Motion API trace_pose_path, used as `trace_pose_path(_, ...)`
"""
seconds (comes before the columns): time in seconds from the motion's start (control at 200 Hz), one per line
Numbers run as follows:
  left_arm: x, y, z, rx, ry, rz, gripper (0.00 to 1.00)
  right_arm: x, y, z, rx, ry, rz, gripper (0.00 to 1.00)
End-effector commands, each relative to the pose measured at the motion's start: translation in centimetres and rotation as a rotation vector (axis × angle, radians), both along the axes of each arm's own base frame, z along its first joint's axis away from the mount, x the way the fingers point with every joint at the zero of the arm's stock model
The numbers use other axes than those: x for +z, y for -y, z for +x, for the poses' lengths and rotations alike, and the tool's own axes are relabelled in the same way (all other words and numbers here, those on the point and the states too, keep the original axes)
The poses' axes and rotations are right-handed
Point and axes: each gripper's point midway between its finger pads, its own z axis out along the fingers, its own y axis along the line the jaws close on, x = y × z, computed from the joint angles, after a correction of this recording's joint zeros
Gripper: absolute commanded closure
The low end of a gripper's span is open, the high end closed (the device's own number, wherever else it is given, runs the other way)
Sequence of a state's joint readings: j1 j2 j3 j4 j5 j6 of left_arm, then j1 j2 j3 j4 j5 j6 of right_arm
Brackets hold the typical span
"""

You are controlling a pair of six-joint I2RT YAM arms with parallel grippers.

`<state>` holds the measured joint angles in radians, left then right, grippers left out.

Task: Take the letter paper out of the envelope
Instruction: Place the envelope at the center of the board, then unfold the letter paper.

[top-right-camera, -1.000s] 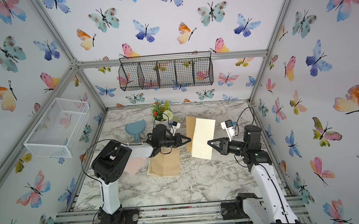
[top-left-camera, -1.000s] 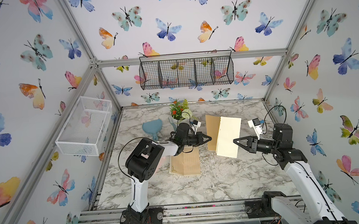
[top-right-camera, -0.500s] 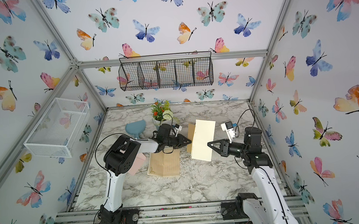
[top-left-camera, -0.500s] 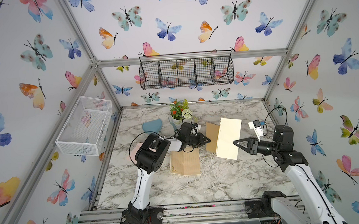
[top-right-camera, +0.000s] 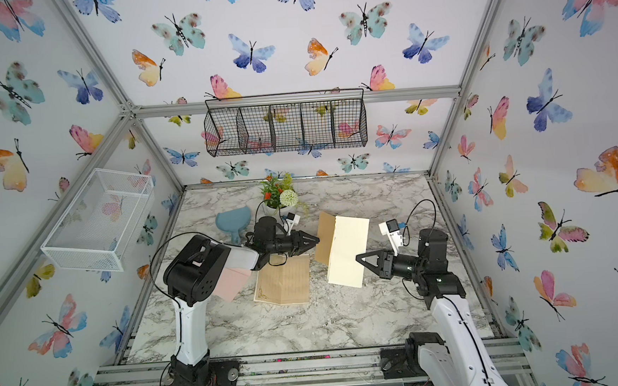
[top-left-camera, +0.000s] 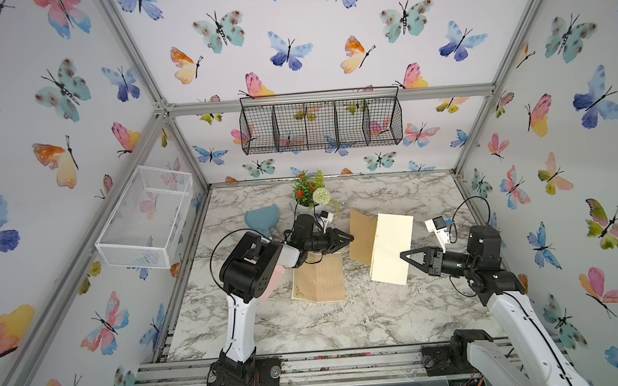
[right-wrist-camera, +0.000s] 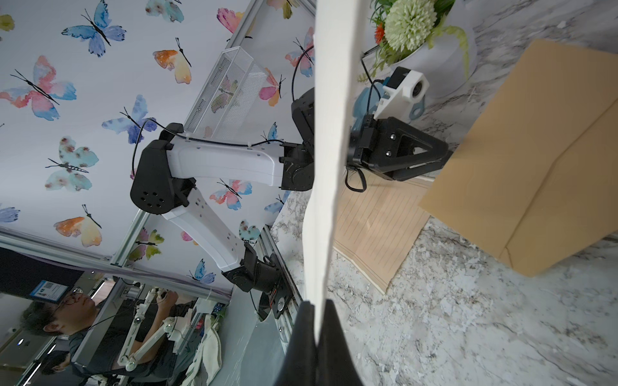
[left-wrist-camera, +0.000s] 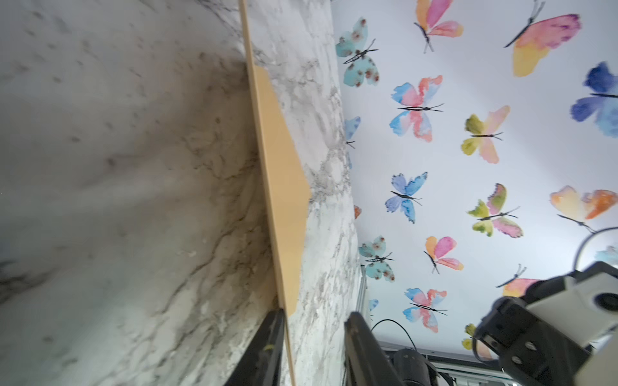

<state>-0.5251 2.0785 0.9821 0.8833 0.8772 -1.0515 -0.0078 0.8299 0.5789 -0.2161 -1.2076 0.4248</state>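
My right gripper is shut on the edge of the cream letter paper, holding it up over the table's right half. The wrist view shows that paper edge-on between my right gripper's closed jaws. The brown envelope stands tilted just left of and behind the paper, apart from it in the right wrist view. My left gripper is at the envelope's left edge. In its wrist view the jaws stand apart, with the envelope edge against one finger.
A tan lined sheet lies on the marble table under my left forearm, with a pink sheet beside it. A flower pot and a blue dustpan stand at the back. Wire baskets hang on the walls.
My left gripper's jaws have come apart at the envelope's edge; they were shut a second ago. The right gripper still holds the cream paper in nearly the same place.
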Motion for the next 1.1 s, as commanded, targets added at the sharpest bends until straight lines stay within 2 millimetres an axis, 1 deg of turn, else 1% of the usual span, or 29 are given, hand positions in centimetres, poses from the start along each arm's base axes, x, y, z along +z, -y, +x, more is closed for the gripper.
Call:
trace_pose_path(0.0,7.8,-0.5,-4.5,-0.151,0.118,-0.281,0.66,0.9,-0.5,-0.6,0.082,0.028,0.069,0.99)
trace_pose_path(0.07,9.9,-1.4,-6.7,-0.194,0.148,-0.381,0.67,1.1,-0.6,-0.8,0.107,0.035,0.088,0.99)
trace_pose_path(0.16,10.7,-1.5,-8.8,-0.241,0.185,-0.385,0.69,1.5,-0.6,-0.9,0.116,0.053,0.092,0.99)
trace_pose_path(0.175,10.5,-1.6,-9.0,-0.242,0.184,-0.378,0.7,1.6,-0.6,-0.9,0.117,0.055,0.092,0.99)
trace_pose_path(0.19,11.3,-1.7,-9.3,-0.244,0.209,-0.384,0.7,1.6,-0.6,-0.9,0.117,0.057,0.092,0.99)
trace_pose_path(0.22,11.6,-1.9,-9.7,-0.243,0.226,-0.38,0.71,1.7,-0.6,-1.0,0.117,0.06,0.091,0.99)
trace_pose_path(0.29,11.9,-2.2,-10.0,-0.226,0.249,-0.354,0.71,1.8,-0.6,-1.0,0.116,0.062,0.09,0.99)
trace_pose_path(0.36,11.5,-2.0,-9.8,-0.203,0.257,-0.295,0.71,1.7,-0.6,-1.2,0.118,0.055,0.091,0.99)
trace_pose_path(0.425,11.2,-1.7,-10.0,-0.195,0.279,-0.232,0.72,1.6,-0.6,-1.3,0.117,0.055,0.09,0.99)
trace_pose_path(0.626,11.6,0.8,-12.5,-0.245,0.379,-0.096,0.71,1.4,-0.7,-1.7,0.125,0.051,0.106,0.99)
trace_pose_path(0.706,11.3,1.7,-12.9,-0.259,0.387,-0.063,0.72,1.6,-0.7,-1.9,0.132,0.06,0.112,0.99)
trace_pose_path(0.801,11.2,2.3,-13.1,-0.268,0.383,-0.069,0.72,1.8,-0.8,-2.2,0.136,0.068,0.114,0.99)
trace_pose_path(0.936,11.7,2.7,-13.4,-0.281,0.381,-0.1,0.73,1.9,-0.8,-2.3,0.137,0.071,0.115,0.99)
trace_pose_path(1.096,12.1,2.4,-13.9,-0.278,0.389,-0.105,0.74,1.3,-0.7,-2.0,0.121,0.052,0.112,0.99)
